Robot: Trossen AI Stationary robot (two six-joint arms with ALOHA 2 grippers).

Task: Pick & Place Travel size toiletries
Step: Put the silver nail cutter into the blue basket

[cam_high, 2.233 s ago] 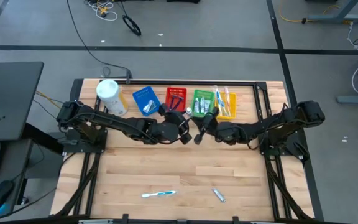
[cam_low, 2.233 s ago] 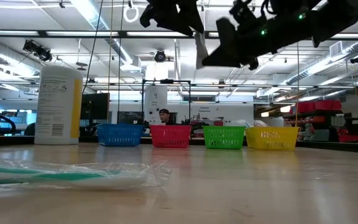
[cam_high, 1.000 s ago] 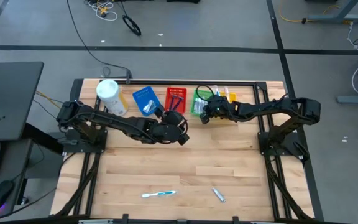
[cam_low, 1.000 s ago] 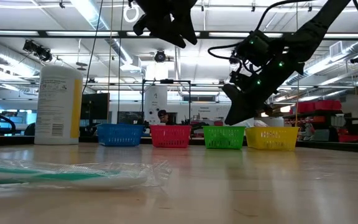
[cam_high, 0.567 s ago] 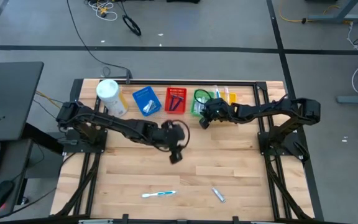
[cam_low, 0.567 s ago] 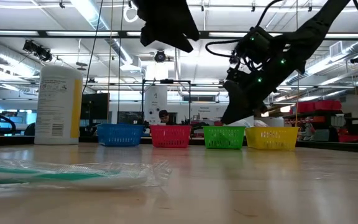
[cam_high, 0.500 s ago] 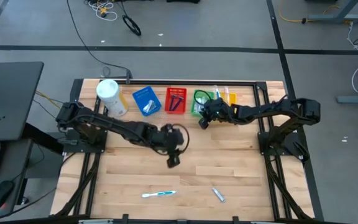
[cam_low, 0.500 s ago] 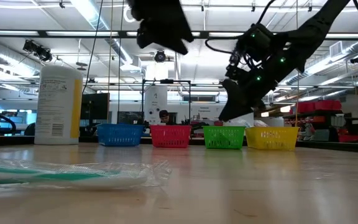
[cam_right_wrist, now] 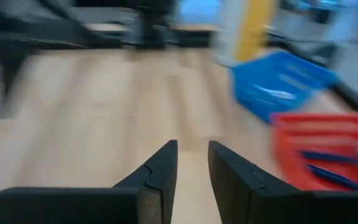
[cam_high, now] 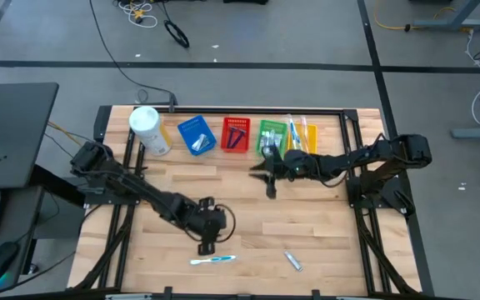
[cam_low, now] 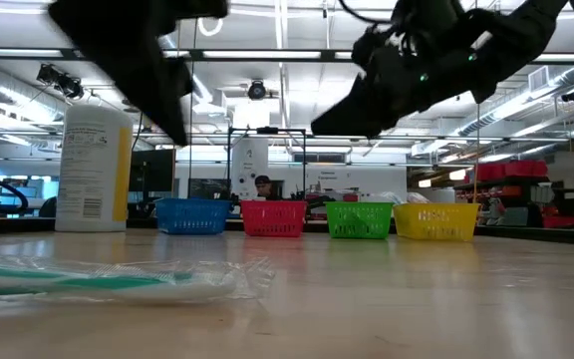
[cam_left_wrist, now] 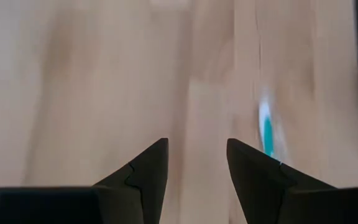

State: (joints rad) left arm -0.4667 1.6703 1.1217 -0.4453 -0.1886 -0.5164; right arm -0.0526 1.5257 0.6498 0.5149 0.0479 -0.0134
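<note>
The toothbrush, teal and white in a clear wrapper, lies flat near the table's front edge; the same toothbrush fills the near ground of the low view; a small tube lies well apart to its right, also loose on the wood; the other toiletries sit sorted in the far row of baskets, blue, red, green and yellow, beside the white canister.

The left gripper hangs just beside and above the toothbrush, jaws apart with nothing between them; in its wrist view the toothbrush lies off to one side of the fingers, not between them. The right gripper is over mid-table near the green basket, jaws parted a little and empty.

The step in hand seems to be the left arm's pick of the toothbrush; to do it well, shift sideways until the handle sits centred in the gap; turn the wrist so the jaws cross the handle, not run along it; come down until the tips nearly touch the wood; close on the handle, not just loose wrapper, which could slip; lift straight up before swinging to the baskets.
</note>
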